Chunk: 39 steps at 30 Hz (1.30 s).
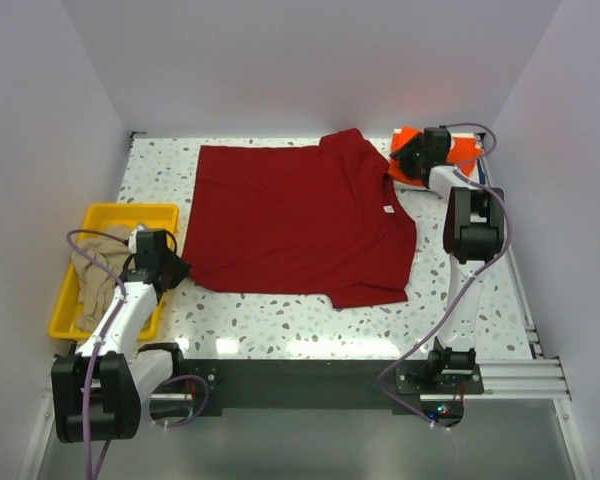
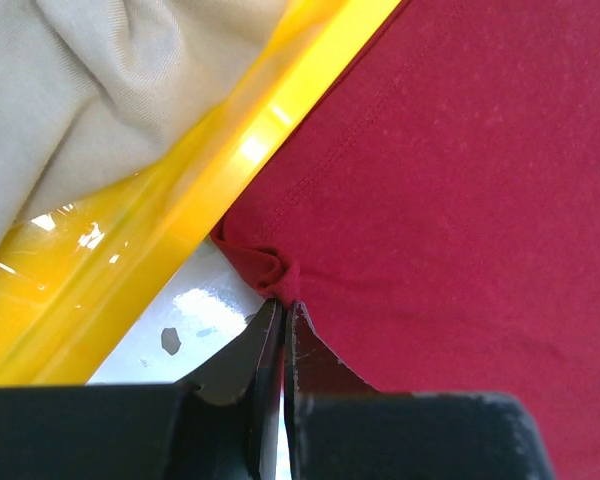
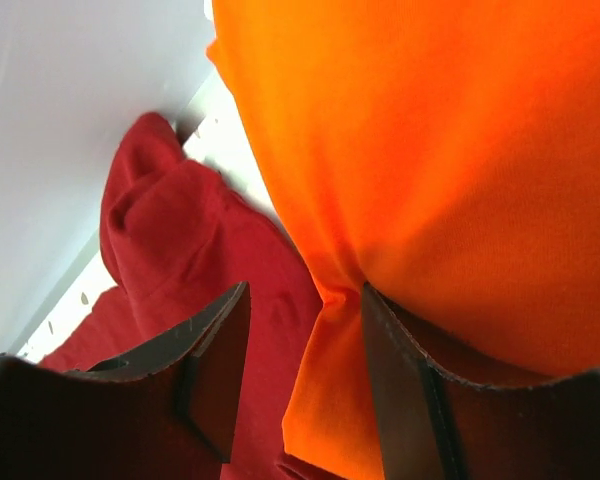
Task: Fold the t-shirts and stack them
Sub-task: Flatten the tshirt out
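The dark red t-shirt, soft cloth with short sleeves and a small white neck label, lies spread flat across the middle of the speckled white worktop. Its collar is towards the right edge and its hem towards the left.

The left gripper is at the shirt's near-left corner. Its black jaws are pinched almost together on a small bunch of the red hem, just beside the long wall of the yellow plastic tray. The tray sits along the worktop's left edge and holds the crumpled beige t-shirt.

The bright orange t-shirt lies folded in the far right corner, and the red shirt's far sleeve lies close beside it. The right gripper is down on its near-left edge with the jaws about half apart, straddling a fold of orange cloth. The cloth lies against one finger. A strip of red shows between it and the other finger, so it seems unclamped, though the close view leaves some doubt.
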### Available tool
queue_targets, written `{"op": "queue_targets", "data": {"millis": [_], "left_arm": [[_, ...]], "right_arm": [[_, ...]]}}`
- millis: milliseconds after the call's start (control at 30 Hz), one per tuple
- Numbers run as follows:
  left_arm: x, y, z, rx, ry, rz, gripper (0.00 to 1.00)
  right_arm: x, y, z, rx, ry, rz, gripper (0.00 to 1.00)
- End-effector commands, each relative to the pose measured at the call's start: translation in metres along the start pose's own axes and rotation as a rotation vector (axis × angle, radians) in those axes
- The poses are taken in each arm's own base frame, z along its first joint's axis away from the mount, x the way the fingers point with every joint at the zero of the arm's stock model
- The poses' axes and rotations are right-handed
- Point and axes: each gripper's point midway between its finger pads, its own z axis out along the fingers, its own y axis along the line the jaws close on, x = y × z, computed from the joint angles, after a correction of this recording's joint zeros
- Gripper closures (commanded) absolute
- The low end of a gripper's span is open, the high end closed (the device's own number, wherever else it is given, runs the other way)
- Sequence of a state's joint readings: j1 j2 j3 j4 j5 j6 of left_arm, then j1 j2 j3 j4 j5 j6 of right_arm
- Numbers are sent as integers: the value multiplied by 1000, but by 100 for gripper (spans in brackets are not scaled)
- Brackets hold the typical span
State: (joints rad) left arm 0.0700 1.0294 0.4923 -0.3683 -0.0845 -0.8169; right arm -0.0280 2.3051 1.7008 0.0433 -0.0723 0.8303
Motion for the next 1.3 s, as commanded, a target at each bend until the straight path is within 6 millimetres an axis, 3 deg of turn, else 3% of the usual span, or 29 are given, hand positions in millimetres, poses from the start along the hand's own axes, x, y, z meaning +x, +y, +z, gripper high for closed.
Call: {"op": "queue_targets", "data": {"millis": [0, 233, 500, 633, 767, 900, 967, 1000, 1033, 1067, 1100, 1133, 1167, 1200, 1233, 1267], "left_arm": [[-22, -19, -6, 59, -64, 18, 94], [-22, -19, -5, 59, -64, 19, 95], [-22, -18, -5, 56, -65, 18, 95], [-22, -18, -5, 56, -68, 19, 95], [-23, -18, -5, 54, -70, 18, 95], [-23, -16, -6, 47, -76, 11, 95], [-23, -14, -5, 41, -80, 8, 95], [-23, -13, -5, 36, -82, 6, 95], [-24, -12, -5, 32, -86, 1, 95], [-24, -10, -5, 21, -94, -1, 95], [-24, -8, -4, 17, -98, -8, 95], [-25, -8, -4, 16, -104, -14, 94], [-25, -5, -4, 6, -111, -15, 94], [-25, -4, -4, 4, -116, -23, 94], [-23, -1, -2, -6, -115, -27, 93], [-21, 0, -1, -10, -114, -29, 93]], "right_arm": [[-34, -11, 0, 38, -69, 12, 48], [-53, -30, 4, 74, -72, 6, 48], [-66, -34, 3, 87, -74, -23, 48], [-70, -24, -3, 60, -73, -37, 47], [-84, 4, -17, -14, -80, -49, 44], [-99, 43, -57, -78, -83, -49, 41], [-97, 54, -78, -80, -71, -41, 41], [-86, 47, -83, -55, -44, -36, 40], [-88, 62, -112, -63, -49, -41, 40], [-71, 47, -117, -22, -20, -39, 40], [-62, 54, -132, -29, -17, -55, 40], [-66, 67, -162, -56, -46, -64, 40], [-41, 52, -171, -28, -8, -69, 40], [-32, 50, -183, -22, -4, -79, 39], [-28, 66, -215, -61, -25, -91, 39], [-4, 42, -220, -23, 18, -90, 39]]}}
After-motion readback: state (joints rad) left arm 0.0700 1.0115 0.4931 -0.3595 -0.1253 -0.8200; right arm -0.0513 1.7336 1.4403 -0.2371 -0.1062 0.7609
